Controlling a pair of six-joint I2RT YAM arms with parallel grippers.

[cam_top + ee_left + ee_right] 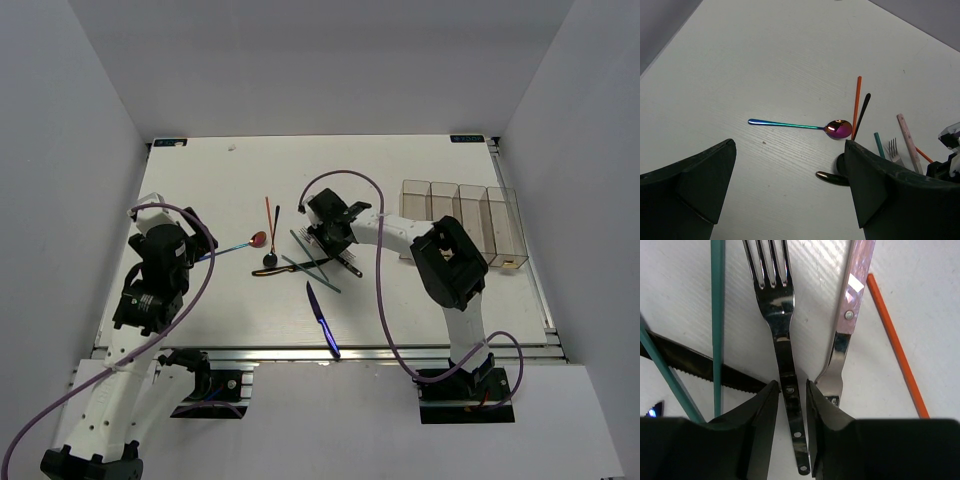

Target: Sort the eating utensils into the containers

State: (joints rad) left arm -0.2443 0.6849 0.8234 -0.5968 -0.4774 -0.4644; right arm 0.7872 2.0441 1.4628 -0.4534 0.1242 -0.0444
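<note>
the containers (458, 190) stand at the far right of the table (220, 310), well apart from both arms' work. the left gripper (790, 150) hangs wide open and empty over the red-bowled spoon (839, 129). the right gripper (790, 387) is closing on the silver fork (774, 295) low on its handle. lift straight up, since the pink-handled piece (855, 285) and teal chopstick (717, 315) lie just beside it.

There are four clear bins (430, 195), two spoons (838, 129), two knives (322, 318) (one blue, one dark), two forks (776, 305), two teal chopsticks (717, 315) and two orange chopsticks (857, 102).
</note>
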